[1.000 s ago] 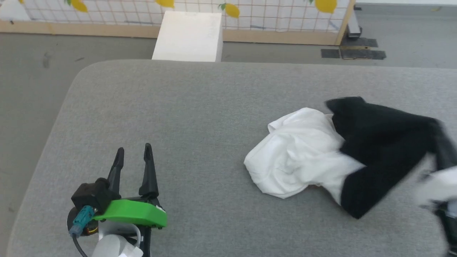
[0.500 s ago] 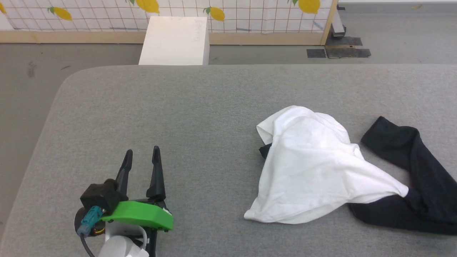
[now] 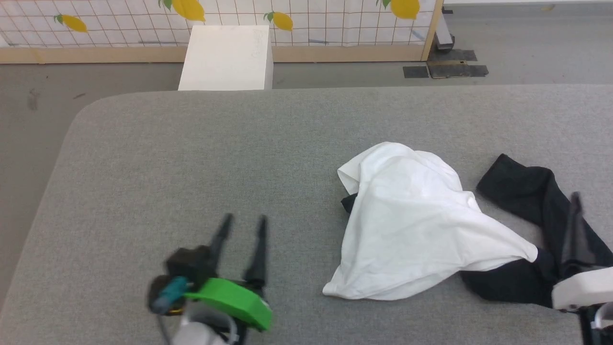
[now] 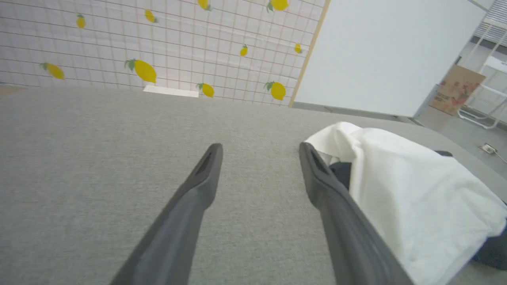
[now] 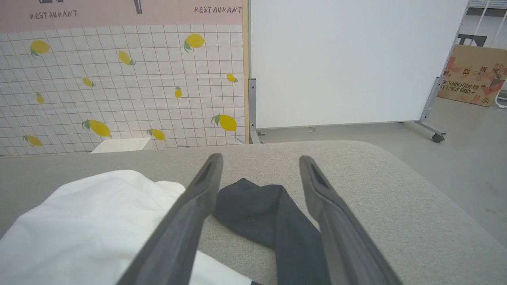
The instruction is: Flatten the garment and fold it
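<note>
- Leftmost change first: over the last half second the left gripper (image 3: pixel 243 225) has slid rightwards along the near side of the table (image 3: pixel 191 143), closing on the garment (image 3: pixel 416 230); it is smeared with motion in the head view.
- Its two dark fingers stand apart with nothing between them. In the left wrist view the left gripper (image 4: pixel 260 158) points across bare grey cloth, and the garment (image 4: pixel 416 198) lies just beside its right finger.
- A second ago the garment was a tighter bunch with the black cloth thrown over its right side. Now the white body lies as a loose, crumpled mound right of centre, with a black sleeve (image 3: pixel 522 191) trailing off to its right.
- A little black cloth pokes out at the mound's left edge.
- The right gripper has come into the near right corner of the head view, one blurred finger (image 3: pixel 574 230) over the black sleeve.
- In the right wrist view the right gripper (image 5: pixel 260 166) has its fingers spread wide — not clamped on anything — with the black sleeve (image 5: pixel 261 213) lying on the table in the gap and the white body (image 5: pixel 79 221) to the left.
- Beyond the far edge stand a white box (image 3: pixel 225 57) and a lemon-print wall (image 3: pixel 311 19).
</note>
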### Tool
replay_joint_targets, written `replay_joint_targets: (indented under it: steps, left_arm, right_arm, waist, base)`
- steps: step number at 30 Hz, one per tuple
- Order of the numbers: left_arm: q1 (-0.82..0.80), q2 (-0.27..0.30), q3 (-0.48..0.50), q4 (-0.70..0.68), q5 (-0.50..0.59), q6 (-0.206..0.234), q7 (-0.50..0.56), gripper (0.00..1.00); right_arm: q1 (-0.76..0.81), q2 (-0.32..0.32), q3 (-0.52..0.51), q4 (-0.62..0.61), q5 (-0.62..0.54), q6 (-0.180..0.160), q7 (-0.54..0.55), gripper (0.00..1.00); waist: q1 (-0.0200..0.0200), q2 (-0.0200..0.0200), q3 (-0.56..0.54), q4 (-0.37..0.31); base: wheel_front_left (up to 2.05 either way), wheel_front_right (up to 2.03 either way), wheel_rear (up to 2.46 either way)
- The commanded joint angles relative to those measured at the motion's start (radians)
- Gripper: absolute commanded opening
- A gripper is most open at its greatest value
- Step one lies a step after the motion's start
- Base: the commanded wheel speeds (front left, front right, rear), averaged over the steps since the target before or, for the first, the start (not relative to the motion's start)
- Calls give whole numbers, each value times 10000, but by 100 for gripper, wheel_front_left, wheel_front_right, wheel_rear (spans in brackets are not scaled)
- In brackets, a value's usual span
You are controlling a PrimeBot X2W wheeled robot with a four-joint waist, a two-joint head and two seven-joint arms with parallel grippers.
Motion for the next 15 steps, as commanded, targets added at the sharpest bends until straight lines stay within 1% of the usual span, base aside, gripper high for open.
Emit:
replay_joint_targets:
  steps: [1,5,8,10,12,15]
  left_arm:
    - [-259,-33,-436,113,65,-127,214,100]
    - [-714,-34,-1949,557,-91,-334,1026,100]
    - [-1139,-34,-3013,1147,-199,-404,1946,100]
    - [-1419,-34,-3541,1597,-290,-410,2729,100]
    - [-1659,-34,-3904,1960,-406,-327,3526,100]
    - [-1937,-35,-4229,2227,-728,-190,4441,100]
  right_arm:
    - [143,-12,215,15,138,-15,0,100]
    - [237,-12,861,158,388,-15,41,100]
    - [200,-12,1103,240,487,-15,34,100]
    - [144,-12,1222,291,538,-15,14,100]
    - [68,-12,1358,357,571,-15,-6,100]
    - [-30,-12,1503,411,603,-15,-32,100]
  waist:
    - [0,0,8,-5]
    - [0,0,74,-32]
    - [0,0,189,-118]
    - [0,0,267,-200]
    - [0,0,352,-308]
    - [0,0,473,-460]
  base:
    - [0,0,0]
    - [0,0,0]
    - [0,0,0]
    - [0,0,0]
    - [0,0,0]
    - [0,0,0]
